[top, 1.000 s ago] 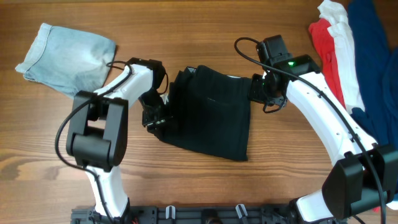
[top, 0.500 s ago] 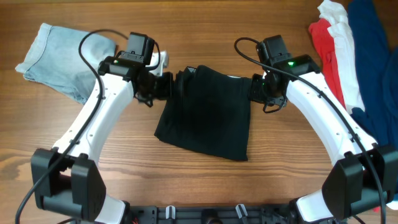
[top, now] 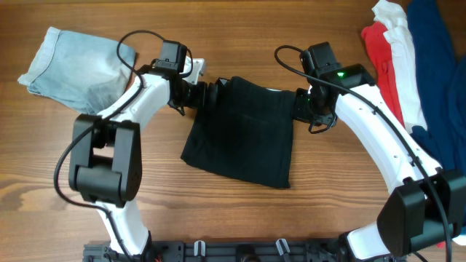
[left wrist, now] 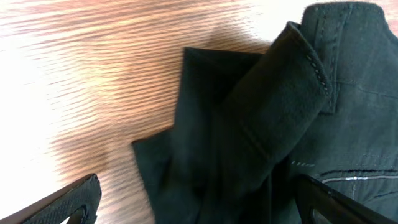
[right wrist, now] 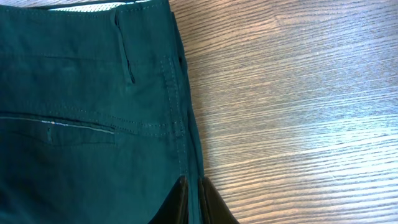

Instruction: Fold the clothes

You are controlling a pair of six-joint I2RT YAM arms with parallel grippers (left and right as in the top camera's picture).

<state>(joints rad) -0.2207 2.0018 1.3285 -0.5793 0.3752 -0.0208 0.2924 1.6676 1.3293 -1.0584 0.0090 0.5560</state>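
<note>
We find the shorts [top: 240,131] in the middle of the table [top: 240,218], with bare wood along their whole near side. There is more bare wood to the right, before the pile [top: 408,51] of red, white and navy cloth at the far right edge. The denim shorts [top: 76,65] lie well apart at the far left.

The shorts are black and folded into a rough, flat block. Their right edge is straight, while the far-left corner is bunched into a raised fold. From the right wrist we see a belt loop, a stitched pocket slit and a sliver of pale lining at the waist.

The waist lies toward the far side and the hems toward us. The waist-to-hem line therefore runs far to near, and the left edge slants outward as it comes nearer.

Our left gripper [top: 206,94] sits at the bunched corner with its jaws spread wide and nothing in them; its fingers [left wrist: 62,205] flank the rumpled fabric. Our right gripper [right wrist: 193,202] is closed and empty above the shorts' right side seam, near the waist
</note>
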